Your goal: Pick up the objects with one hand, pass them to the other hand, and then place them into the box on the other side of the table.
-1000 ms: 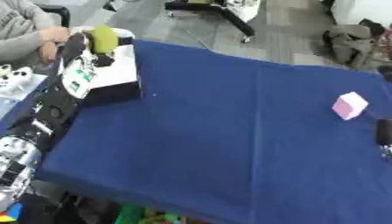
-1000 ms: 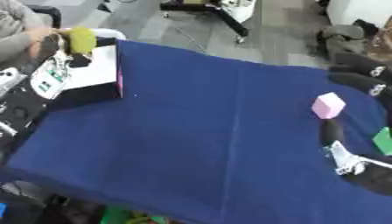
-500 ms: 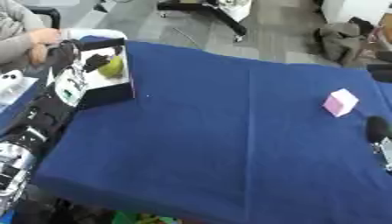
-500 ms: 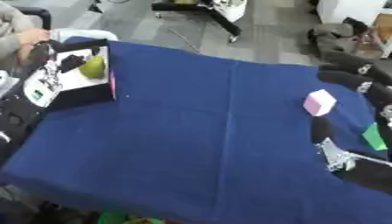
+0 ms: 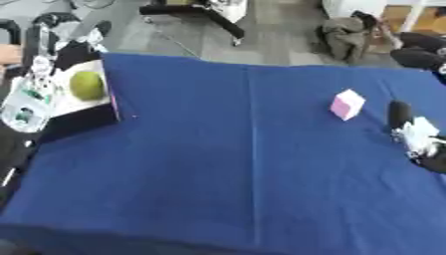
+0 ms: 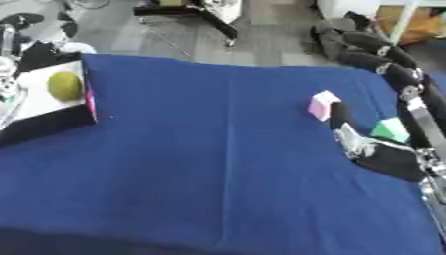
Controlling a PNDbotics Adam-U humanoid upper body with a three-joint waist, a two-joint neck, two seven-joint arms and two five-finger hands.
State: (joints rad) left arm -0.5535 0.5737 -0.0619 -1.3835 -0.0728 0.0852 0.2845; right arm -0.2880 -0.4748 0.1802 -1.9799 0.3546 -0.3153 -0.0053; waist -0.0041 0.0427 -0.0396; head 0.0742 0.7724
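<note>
My left hand (image 5: 39, 37) is over the box (image 5: 61, 102) at the table's (image 5: 244, 164) left edge; I cannot tell its fingers. The green ball (image 5: 86, 85) lies inside. My right hand (image 6: 370, 149) is open well above the table.

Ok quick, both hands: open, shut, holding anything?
Left hand: above the box, holding nothing; fingers cannot be told.
Right hand: open, empty, well above the table.

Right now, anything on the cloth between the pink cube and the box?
Nothing: bare blue cloth runs from the pink cube to the box, clearest in the left eye view.
</note>
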